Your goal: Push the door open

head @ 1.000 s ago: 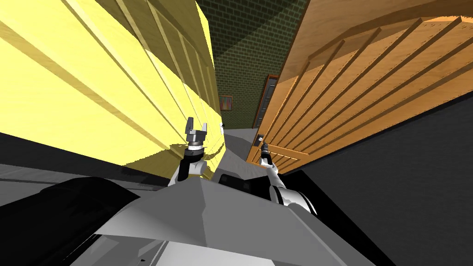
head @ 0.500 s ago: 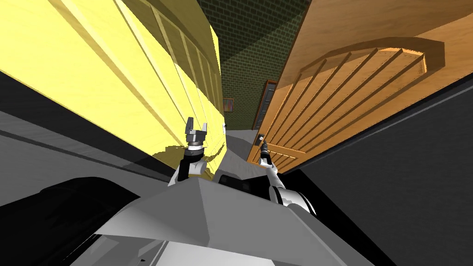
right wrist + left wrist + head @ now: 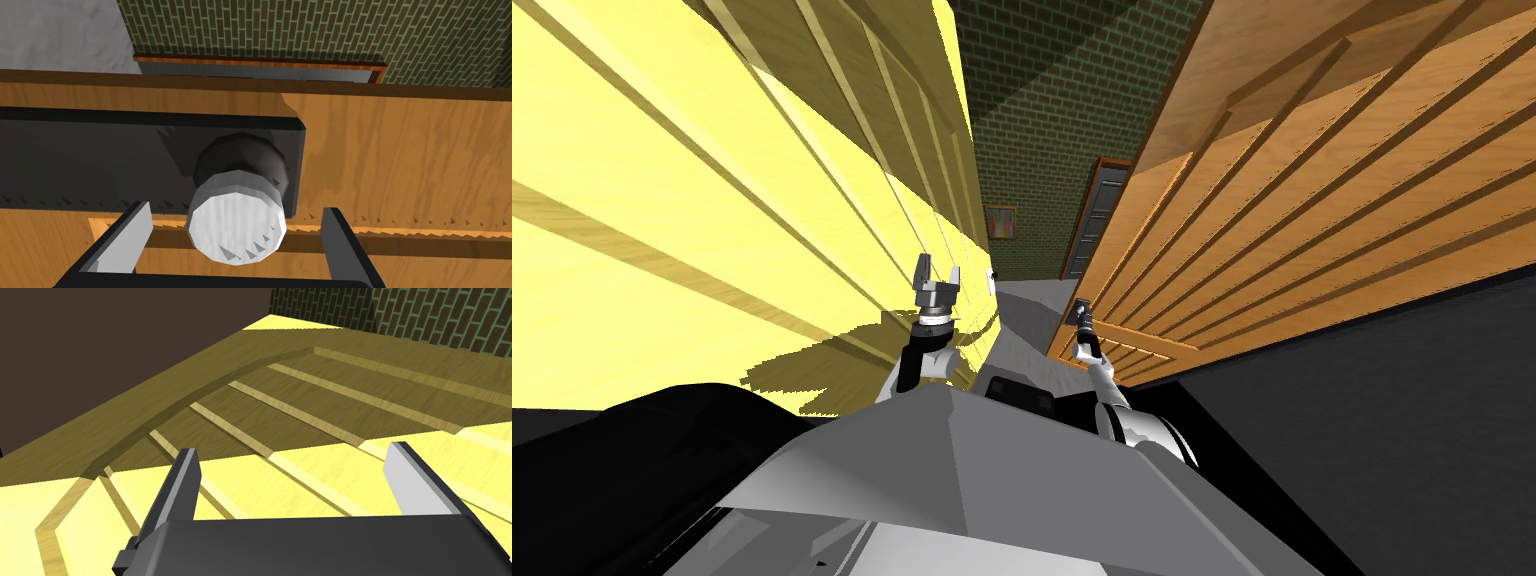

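An orange wooden door [image 3: 1292, 200] with slatted panels stands on my right. Its white round knob [image 3: 235, 217] sits on a dark plate [image 3: 125, 155]. My right gripper [image 3: 235, 245] is open, one finger on each side of the knob with a gap to each. In the head view the right gripper [image 3: 1084, 318] is at the door's left edge. My left gripper [image 3: 936, 272] is raised and open beside a yellow panelled door [image 3: 712, 200], with nothing between its fingers [image 3: 182, 483].
A narrow strip of grey floor [image 3: 1032, 315] runs between the two doors to a green brick wall [image 3: 1042, 120]. That wall holds a dark door in a red-brown frame [image 3: 1102, 210] and a small picture [image 3: 1001, 222]. A dark wall [image 3: 1392, 420] flanks my right.
The head view has hardly turned, but the slats on both doors look different. Both arms keep the same places above my chest.
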{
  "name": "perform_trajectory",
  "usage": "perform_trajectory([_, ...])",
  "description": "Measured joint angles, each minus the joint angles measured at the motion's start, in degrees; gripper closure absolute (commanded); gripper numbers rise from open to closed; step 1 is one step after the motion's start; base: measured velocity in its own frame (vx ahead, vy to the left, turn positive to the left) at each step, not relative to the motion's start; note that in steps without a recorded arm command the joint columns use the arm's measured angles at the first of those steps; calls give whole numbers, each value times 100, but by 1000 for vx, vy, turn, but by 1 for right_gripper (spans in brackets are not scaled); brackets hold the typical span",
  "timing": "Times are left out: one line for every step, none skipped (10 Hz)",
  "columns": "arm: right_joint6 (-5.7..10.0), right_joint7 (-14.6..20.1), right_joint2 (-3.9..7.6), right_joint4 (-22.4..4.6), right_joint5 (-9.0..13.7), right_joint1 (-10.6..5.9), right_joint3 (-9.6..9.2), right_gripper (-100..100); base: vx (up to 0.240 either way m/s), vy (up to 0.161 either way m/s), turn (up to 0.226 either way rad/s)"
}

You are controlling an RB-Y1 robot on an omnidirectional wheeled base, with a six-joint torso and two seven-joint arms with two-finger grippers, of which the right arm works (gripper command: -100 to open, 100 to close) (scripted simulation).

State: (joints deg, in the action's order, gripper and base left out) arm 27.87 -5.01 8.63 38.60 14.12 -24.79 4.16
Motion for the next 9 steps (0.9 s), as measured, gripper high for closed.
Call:
perform_trajectory([-1, -11, 0, 41, 1, 29, 11, -100, 91, 0, 4])
perform_trajectory([-3, -14, 0, 48, 1, 30, 12, 100, -9, -3, -7])
perform_trajectory([12, -12, 5, 60, 1, 11, 13, 100, -41, 2, 2])
perform_trajectory([6, -10, 2, 47, 2, 22, 12, 100, -31, 1, 7])
perform_trajectory([-3, -10, 4, 41, 2, 25, 13, 100, -17, 0, -1])
perform_trajectory([-7, -12, -1, 36, 1, 33, 10, 100, -7, 1, -3])
perform_trajectory([-9, -12, -4, 31, 0, 39, 8, 100, 0, 0, 0])
perform_trajectory([-10, -12, -5, 30, 0, 42, 8, 100, 90, 8, -28])
perform_trajectory([-13, -93, -51, 19, 34, 55, 66, 100, 131, 19, -26])
